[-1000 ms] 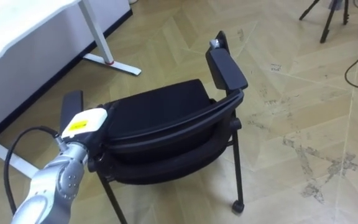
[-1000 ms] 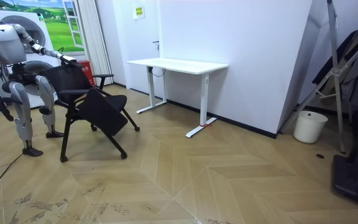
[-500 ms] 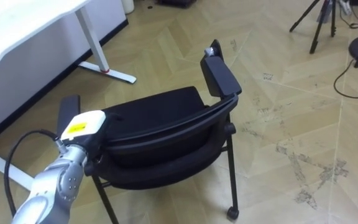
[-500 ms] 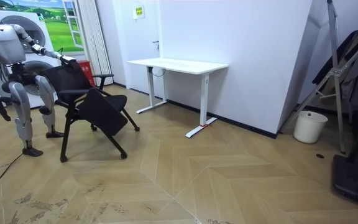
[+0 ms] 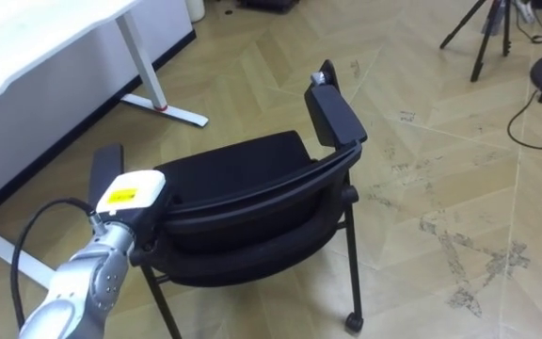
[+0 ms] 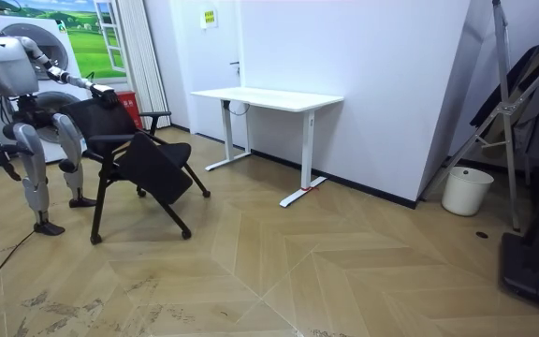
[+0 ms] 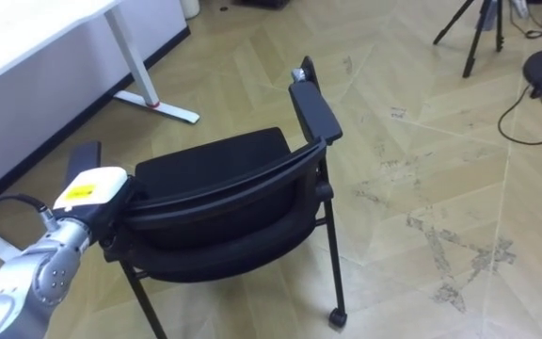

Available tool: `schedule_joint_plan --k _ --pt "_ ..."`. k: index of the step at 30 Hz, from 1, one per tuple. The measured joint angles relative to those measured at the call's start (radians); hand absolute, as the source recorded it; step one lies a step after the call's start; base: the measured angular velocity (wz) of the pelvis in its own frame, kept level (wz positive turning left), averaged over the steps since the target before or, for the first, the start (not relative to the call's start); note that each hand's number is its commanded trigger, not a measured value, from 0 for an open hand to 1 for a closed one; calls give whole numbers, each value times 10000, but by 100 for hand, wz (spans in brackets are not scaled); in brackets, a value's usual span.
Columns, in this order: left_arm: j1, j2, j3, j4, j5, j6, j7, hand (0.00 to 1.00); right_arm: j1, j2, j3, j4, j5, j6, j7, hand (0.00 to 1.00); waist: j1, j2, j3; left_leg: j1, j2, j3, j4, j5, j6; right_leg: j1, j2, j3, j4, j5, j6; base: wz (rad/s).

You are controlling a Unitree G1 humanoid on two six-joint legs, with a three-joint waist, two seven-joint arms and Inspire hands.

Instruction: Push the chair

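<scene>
Fingers of my left hand [image 5: 128, 200] are hidden against the chair [image 5: 243, 171] back; I cannot tell their grip. It stands before me, near the desk [image 5: 36, 33]. My right hand [image 6: 6, 161] seemingly hangs beside me.

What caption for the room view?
Robot stands behind black chair, left hand at its backrest; white desk beyond.

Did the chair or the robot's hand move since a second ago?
The chair didn't move, but the left hand's fingers are closing. The left hand stays at the back of the black chair, which stands in the same spot near the white desk. The head camera also shifted a little.
</scene>
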Motion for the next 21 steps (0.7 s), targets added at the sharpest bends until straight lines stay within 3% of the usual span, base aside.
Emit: schedule_joint_plan --k 11,21 --pt "1 6 3 -57 -1 0 3 100 1 -6 0 -205 -249 0 77 0 1 -26 13 -2 0 6 -2 0 0 -2 0 6 -5 -3 4 0" --pt "9 59 4 27 9 -248 221 100 -312 -479 2 -1186 -3838 -161 -765 0 26 -70 15 -56 0 -37 25 -1 3 -10 -9 -72 53 -1 1 0"
